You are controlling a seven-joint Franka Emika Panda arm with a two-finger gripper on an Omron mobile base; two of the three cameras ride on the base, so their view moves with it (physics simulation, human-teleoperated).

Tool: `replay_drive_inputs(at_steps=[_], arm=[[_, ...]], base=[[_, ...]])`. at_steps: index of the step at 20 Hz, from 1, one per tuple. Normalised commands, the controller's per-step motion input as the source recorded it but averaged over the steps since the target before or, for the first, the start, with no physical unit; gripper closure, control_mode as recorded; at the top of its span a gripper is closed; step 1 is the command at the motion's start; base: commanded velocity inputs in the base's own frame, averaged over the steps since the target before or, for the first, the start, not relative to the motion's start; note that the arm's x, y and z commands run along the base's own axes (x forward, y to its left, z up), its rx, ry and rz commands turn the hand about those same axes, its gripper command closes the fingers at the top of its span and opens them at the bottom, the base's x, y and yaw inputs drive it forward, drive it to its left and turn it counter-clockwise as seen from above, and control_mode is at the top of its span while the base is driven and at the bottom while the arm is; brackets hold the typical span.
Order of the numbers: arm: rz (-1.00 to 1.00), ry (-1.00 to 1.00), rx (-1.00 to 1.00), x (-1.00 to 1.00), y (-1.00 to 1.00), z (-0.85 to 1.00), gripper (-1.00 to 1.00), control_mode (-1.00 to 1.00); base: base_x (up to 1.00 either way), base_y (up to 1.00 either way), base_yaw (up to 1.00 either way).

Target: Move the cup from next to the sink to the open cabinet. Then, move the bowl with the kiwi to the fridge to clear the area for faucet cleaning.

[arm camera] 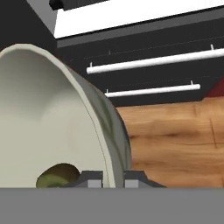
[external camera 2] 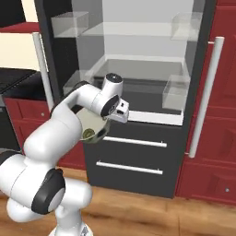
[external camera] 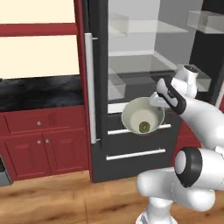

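My gripper is shut on the rim of the cream-white bowl, holding it in the air and tilted on its side. The kiwi lies low inside it. From the right, the bowl and kiwi peek out under my wrist, by the gripper. In the hand view the bowl wall passes between the fingertips of the gripper, with the kiwi beside them. The open fridge stands just behind, the bowl level with its lowest white shelf. Cup, sink and open cabinet are out of view.
Two fridge drawers with silver handles sit below the bowl. The fridge door stands open on the left. A black counter over red base cabinets lies further left. Tall red cabinets flank the right. Wooden floor lies below.
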Motion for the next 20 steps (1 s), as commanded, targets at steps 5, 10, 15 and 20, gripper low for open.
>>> replay_drive_inputs(at_steps=[5, 10, 15, 20], arm=[[0.0, 0.0, 0.0, 0.0, 0.0, 0.0, 1.0, 1.0], [0.0, 0.0, 0.0, 0.0, 0.0, 0.0, 1.0, 1.0], [0.0, 0.0, 0.0, 0.0, 0.0, 0.0, 1.0, 1.0], [0.0, 0.0, 0.0, 0.0, 0.0, 0.0, 1.0, 1.0]], base=[[0.85, -0.32, 0.06], [0.1, -0.78, 0.15], [0.59, 0.01, 0.02], [0.99, 0.37, 0.0]])
